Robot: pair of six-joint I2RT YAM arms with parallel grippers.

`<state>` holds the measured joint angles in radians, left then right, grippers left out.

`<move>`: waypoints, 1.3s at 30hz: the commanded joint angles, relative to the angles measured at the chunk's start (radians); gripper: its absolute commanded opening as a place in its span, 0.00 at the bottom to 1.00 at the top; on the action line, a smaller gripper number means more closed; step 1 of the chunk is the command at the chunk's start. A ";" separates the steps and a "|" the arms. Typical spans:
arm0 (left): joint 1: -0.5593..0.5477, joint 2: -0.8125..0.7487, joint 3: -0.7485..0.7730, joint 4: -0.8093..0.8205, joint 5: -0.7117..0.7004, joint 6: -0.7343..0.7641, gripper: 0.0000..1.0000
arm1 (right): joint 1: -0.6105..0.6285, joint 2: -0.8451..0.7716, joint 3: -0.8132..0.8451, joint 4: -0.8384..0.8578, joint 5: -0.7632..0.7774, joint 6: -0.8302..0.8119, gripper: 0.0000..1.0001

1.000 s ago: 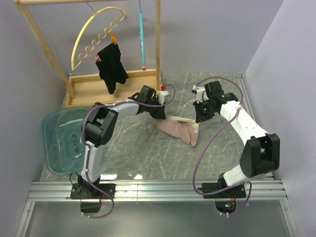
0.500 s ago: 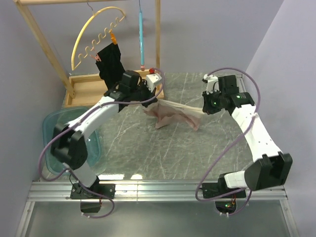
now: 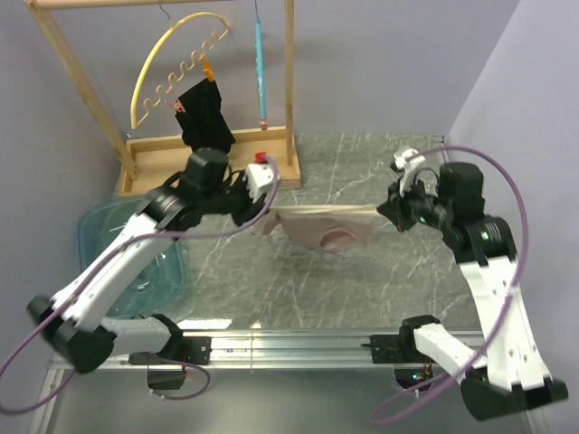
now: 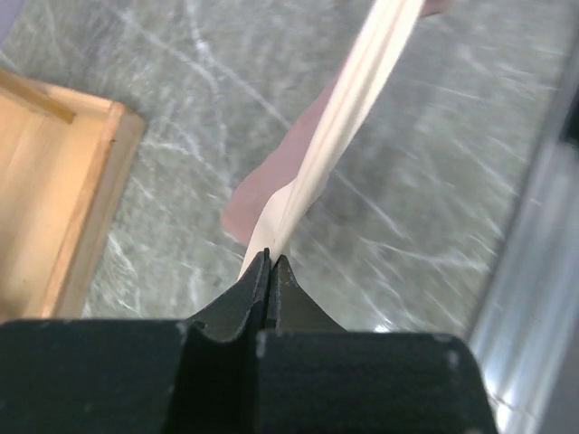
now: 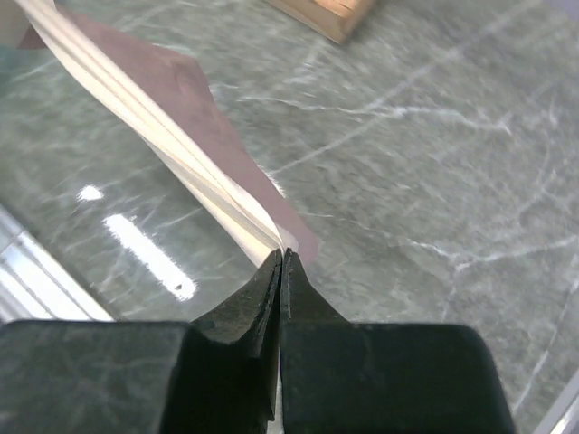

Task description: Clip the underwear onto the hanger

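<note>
Underwear is held over table, cream waistband stretched taut between both grippers, pink body sagging beneath. Left gripper is pinched closed on one waistband end, right gripper on the other. Hanger is hung on wooden rack, well apart from underwear.

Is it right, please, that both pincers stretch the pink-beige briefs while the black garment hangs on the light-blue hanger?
Not quite: the top view shows the black cloth garment hanging on the yellow arched plastic hanger; the rest is right.
</note>
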<state>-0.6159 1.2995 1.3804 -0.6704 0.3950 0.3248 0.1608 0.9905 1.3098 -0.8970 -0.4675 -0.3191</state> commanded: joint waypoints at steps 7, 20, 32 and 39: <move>-0.064 -0.241 -0.084 -0.339 0.209 0.088 0.00 | 0.013 -0.220 -0.087 -0.157 -0.154 -0.087 0.00; -0.064 0.393 -0.048 -0.057 0.076 0.059 0.00 | 0.016 0.255 -0.307 0.318 0.183 -0.051 0.00; 0.034 0.563 0.071 0.147 -0.085 -0.248 0.48 | -0.046 0.565 -0.178 0.466 0.297 -0.051 0.00; 0.212 0.557 -0.067 0.215 0.005 -0.538 0.51 | -0.046 0.554 -0.179 0.415 0.256 -0.040 0.00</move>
<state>-0.4515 1.8725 1.3575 -0.5076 0.3630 -0.0486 0.1143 1.5608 1.0885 -0.4793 -0.1967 -0.3645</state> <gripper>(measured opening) 0.514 0.008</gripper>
